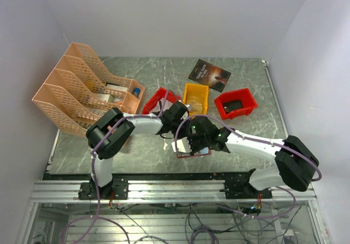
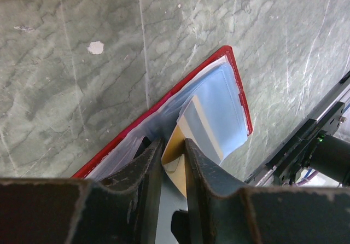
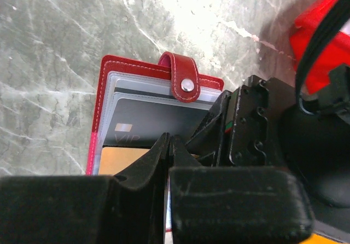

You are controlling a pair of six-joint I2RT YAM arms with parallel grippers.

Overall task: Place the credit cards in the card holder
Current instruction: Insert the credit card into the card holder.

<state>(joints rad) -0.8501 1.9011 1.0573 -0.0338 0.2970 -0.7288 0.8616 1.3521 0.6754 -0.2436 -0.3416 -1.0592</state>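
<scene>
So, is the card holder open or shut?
Open: the card holder lies spread, its pale pockets and a dark card exposed.

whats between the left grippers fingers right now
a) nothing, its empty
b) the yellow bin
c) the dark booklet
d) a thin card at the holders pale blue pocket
d: in the left wrist view the left gripper is part open around a tan-and-pale card, whose far end lies at the pale blue pocket of the open card holder.
</scene>
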